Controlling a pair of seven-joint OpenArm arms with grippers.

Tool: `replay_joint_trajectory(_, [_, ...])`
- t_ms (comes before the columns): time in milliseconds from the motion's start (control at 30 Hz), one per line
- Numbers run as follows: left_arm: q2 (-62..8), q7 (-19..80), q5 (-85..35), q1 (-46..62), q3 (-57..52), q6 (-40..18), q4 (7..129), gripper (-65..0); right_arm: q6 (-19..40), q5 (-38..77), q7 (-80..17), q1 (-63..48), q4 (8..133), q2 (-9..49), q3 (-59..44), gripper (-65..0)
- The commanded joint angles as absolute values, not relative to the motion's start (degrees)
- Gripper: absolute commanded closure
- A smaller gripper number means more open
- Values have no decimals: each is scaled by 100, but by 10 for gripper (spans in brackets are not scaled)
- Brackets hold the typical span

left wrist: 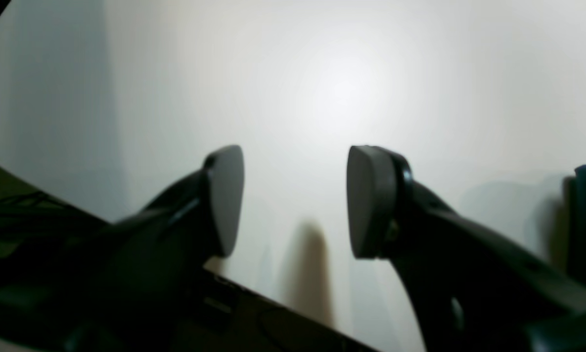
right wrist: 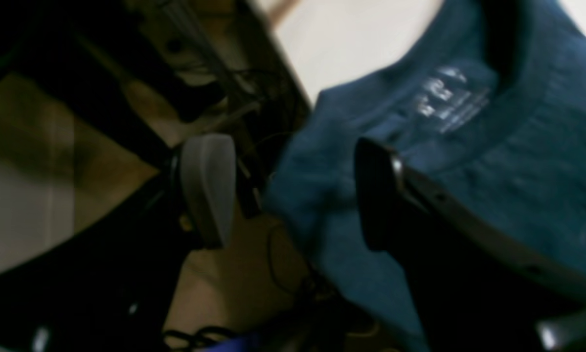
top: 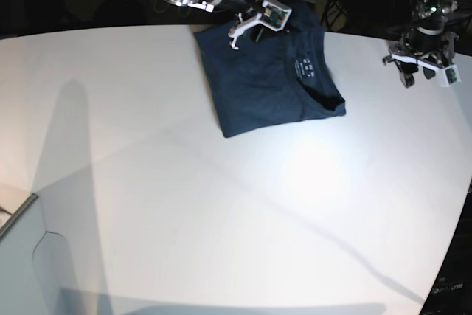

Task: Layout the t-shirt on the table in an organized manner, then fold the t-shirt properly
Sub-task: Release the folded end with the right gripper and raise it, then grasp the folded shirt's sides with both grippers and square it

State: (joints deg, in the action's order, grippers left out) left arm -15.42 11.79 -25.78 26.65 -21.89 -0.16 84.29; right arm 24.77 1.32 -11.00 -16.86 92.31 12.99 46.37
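The dark navy t-shirt [top: 269, 82] lies loosely bunched and doubled over at the far middle of the white table [top: 221, 204], neck label facing up. My right gripper [top: 249, 26] hovers over the shirt's far edge, open. In the right wrist view the shirt [right wrist: 518, 161] and its white label text fill the right side, and its corner lies below the gap of the right gripper [right wrist: 293, 193]; nothing is clamped. My left gripper [top: 422, 64] hangs apart from the shirt at the far right. It is open over bare table [left wrist: 342, 88], with the left gripper [left wrist: 295, 200] holding nothing.
Dark floor with cables [right wrist: 214, 98] lies just past the table's far edge beside the shirt. The table's curved edge [top: 461, 204] runs down the right. A white box [top: 22, 256] stands at the lower left.
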Motion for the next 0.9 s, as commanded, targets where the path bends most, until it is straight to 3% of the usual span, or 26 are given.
replay_joint_trajectory(0, [-1631, 1042, -2580, 2668, -2237, -4, 8532, -327, 2589, 163, -1015, -1754, 9411, 1393, 4690, -384])
replay_joint_trajectory(133, [-1631, 1042, -2580, 2668, -2237, -4, 8532, -327, 2571, 163, -1015, -1684, 9771, 1525, 4602, -384])
replay_joint_trajectory(300, [-1604, 1042, -2580, 2703, -2237, -4, 8532, -327, 2563, 163, -1015, -1684, 9745, 1262, 3556, -385])
replay_joint_trajectory(500, [-1516, 1042, -2580, 2721, -2185, -4, 8532, -327, 2563, 163, -1015, -1385, 9015, 752, 2422, -385])
replay_joint_trajectory(700, [-1429, 1042, -2580, 2721, -2167, -4, 8611, -328, 2563, 163, -1015, -848, 7916, 743, 2281, -385])
replay_joint_trajectory(867, [-1393, 1042, -2580, 2721, -1930, -4, 8611, -328, 2563, 163, -1015, -673, 7433, 681, 1543, -385])
